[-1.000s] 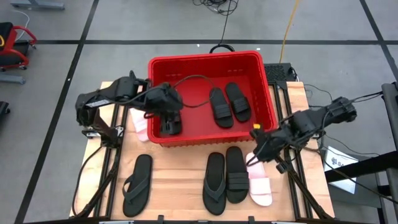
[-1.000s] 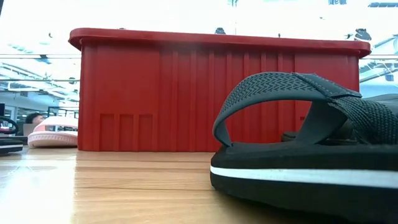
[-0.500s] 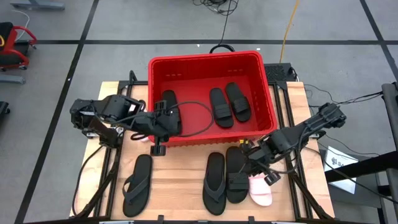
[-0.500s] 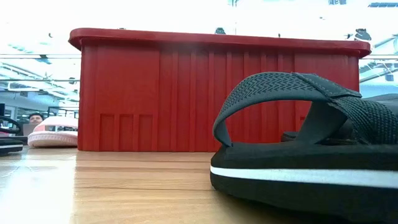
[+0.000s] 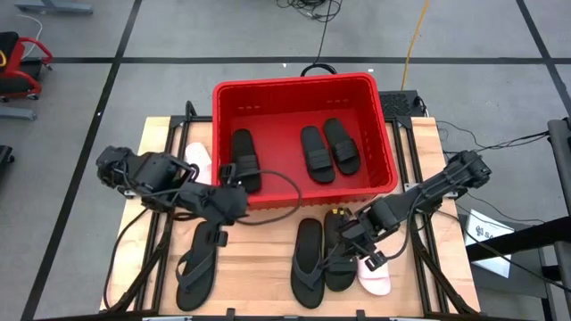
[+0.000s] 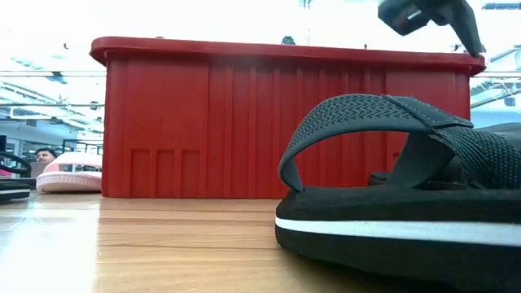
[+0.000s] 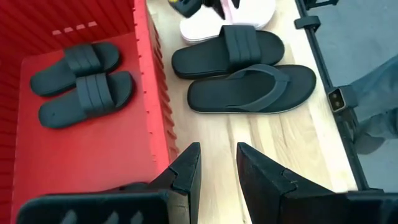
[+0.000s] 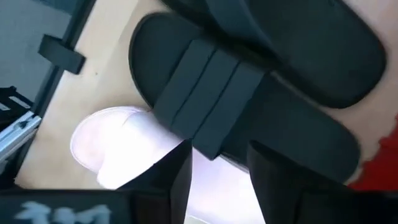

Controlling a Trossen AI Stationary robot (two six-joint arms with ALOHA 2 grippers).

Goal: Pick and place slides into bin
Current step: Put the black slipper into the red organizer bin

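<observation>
Under my right gripper (image 5: 346, 252), jaws parted, the black wide-strap slide (image 5: 375, 276) lies half hidden. Three black slides (image 5: 319, 152) sit in the bin (image 5: 223, 98); three at six o'clock. My left gripper (image 7: 214, 167), partly open, holds nothing.

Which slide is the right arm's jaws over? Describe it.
Start at the large red plastic bin; on the wooden table in front sit three sandals. It is the middle one, the black wide-strap slide, between a black thong flip-flop and a pale pink slide.

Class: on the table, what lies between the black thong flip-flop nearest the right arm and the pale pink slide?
A black wide-strap slide lies between the black thong flip-flop and pale pink slide, in the high view.
</observation>
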